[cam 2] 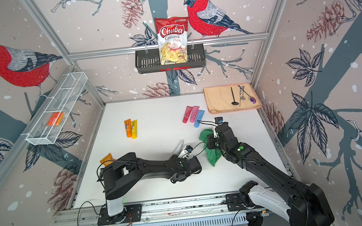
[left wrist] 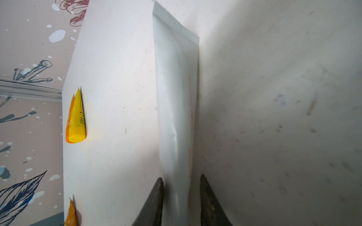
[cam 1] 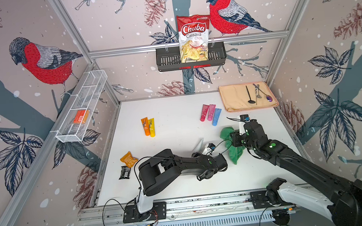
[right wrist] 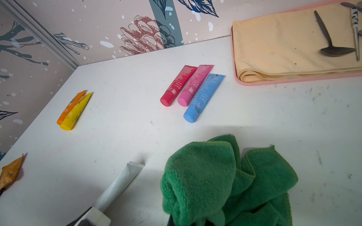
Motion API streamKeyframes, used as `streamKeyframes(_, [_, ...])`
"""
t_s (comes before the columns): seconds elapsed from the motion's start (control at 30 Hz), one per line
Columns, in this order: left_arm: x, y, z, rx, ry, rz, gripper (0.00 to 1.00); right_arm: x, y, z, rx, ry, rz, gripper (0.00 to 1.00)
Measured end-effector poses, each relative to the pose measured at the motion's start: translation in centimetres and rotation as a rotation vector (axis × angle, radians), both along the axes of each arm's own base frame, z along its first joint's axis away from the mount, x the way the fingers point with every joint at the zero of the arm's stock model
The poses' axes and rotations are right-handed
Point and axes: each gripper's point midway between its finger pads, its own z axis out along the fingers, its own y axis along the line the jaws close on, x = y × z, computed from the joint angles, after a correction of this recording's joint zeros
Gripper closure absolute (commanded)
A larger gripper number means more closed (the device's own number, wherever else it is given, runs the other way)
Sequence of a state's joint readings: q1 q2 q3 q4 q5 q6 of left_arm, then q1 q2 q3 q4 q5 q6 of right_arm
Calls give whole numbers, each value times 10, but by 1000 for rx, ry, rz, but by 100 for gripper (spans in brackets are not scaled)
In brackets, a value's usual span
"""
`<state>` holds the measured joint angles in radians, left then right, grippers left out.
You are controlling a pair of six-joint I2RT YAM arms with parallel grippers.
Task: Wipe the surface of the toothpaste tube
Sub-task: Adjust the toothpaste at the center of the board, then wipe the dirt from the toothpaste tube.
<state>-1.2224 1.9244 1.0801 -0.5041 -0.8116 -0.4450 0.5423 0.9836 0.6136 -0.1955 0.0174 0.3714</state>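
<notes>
1. In both top views: six tubes on the white desk (cam 1: 175,109), namely an orange-yellow pair (cam 1: 147,127), a red-pink-blue trio (cam 1: 211,113) and one white toothpaste tube (cam 1: 199,144) near mid-desk. Left pincer (cam 1: 197,153) at its cap end. Right pincer (cam 1: 229,133) clamped on a green cloth (cam 1: 236,154), near the tube, not touching. Bare desk between the groups.
2. Left wrist: one toothpaste tube (left wrist: 176,97) between two dark fingers (left wrist: 156,199), narrowly parted, one touching it, the other just clear. Open desk either side.
3. Right wrist: five coloured tubes, four utensils (right wrist: 331,39) on a beige towel (right wrist: 274,49) by the far edge. Cloth bunched, hiding the pincer, with the white tube beside it.
</notes>
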Motion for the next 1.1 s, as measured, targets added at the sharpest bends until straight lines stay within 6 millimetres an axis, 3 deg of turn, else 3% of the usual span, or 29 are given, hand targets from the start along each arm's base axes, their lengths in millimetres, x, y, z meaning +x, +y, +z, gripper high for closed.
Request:
streamKeyframes(0.1, [-7,-9,23,-115,15,-20,62,0,0,0,0,0,0,100])
streamKeyframes(0.3, [-20,-39,119,-598,22,-129,60,0,2,-5,-2,16,10,100])
streamKeyframes(0.37, [-17,-37,143,-724,30,-152,60,-1,3,-6,1,22,15,100])
streamKeyframes(0.43, [-7,-24,155,-804,14,-134,59,0,3,-7,2,24,16,99])
streamKeyframes(0.6, [-5,4,133,-858,56,-89,45,-3,13,-12,20,48,59,99])
streamKeyframes(0.73, [-14,8,100,-866,127,-72,38,-9,43,-19,29,85,161,99])
streamKeyframes(0.93, [-31,7,55,-866,244,-60,37,-1,92,-35,26,146,269,100])
streamKeyframes(1.1, [-44,12,23,-865,311,-51,45,-2,126,-52,28,197,351,100])
